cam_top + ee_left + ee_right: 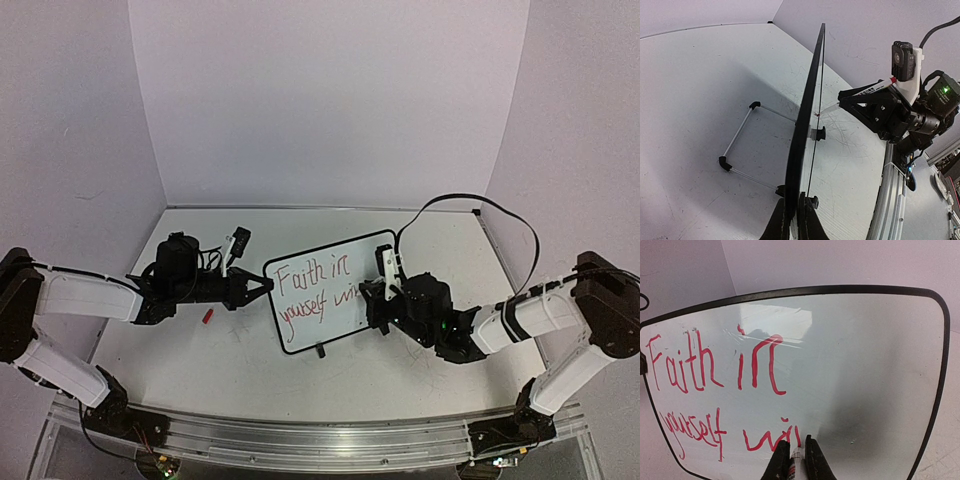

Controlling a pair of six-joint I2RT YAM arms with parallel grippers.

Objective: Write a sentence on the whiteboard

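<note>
The whiteboard (322, 290) stands tilted on the table, with red writing "Faith in yourself wil". My left gripper (262, 287) is shut on its left edge; in the left wrist view the board (807, 115) shows edge-on between my fingers (776, 225). My right gripper (372, 297) is shut on a red marker (793, 467), its tip touching the board (850, 365) just after the last red stroke. In the left wrist view the marker (872, 89) meets the board's face at a small red mark.
A red marker cap (209, 315) lies on the table under my left arm. A wire stand (740, 145) props the board from behind. A small black-and-white camera sits on the left gripper. A black cable (470, 205) arcs over the right arm.
</note>
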